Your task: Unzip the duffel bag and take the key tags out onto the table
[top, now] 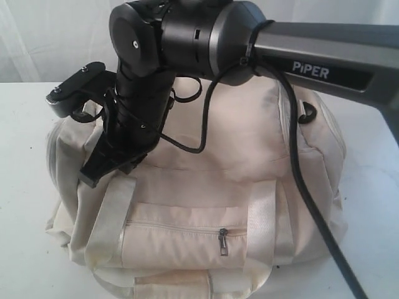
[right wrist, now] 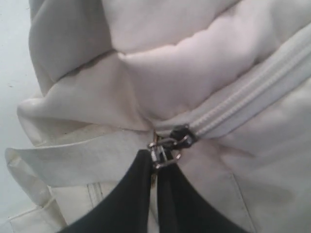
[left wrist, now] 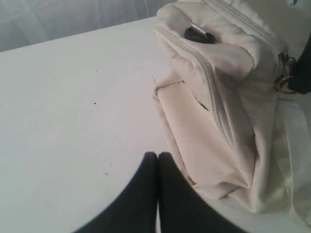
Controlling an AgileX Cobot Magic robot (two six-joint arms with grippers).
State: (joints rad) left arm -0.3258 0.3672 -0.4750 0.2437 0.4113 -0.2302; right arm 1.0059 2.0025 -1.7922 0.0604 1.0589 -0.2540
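Note:
The cream duffel bag (top: 224, 156) lies on the white table (top: 25, 261) with its main zip (right wrist: 252, 92) closed. My right gripper (top: 93, 175) has reached across to the bag's left end. In the right wrist view this gripper (right wrist: 156, 156) is shut on the metal zip pull (right wrist: 166, 148) at the end of the zip. My left gripper (left wrist: 158, 155) is shut with nothing between its fingers. It hovers over the bare table just beside one end of the bag (left wrist: 218, 102). The key tags are hidden.
The small front pocket's zip pull (top: 223, 240) hangs between two satin handles (top: 112, 218). A black strap ring (top: 307, 112) sits at the bag's right end, and another ring (left wrist: 199, 35) shows in the left wrist view. A black cable (top: 299, 174) drapes over the bag.

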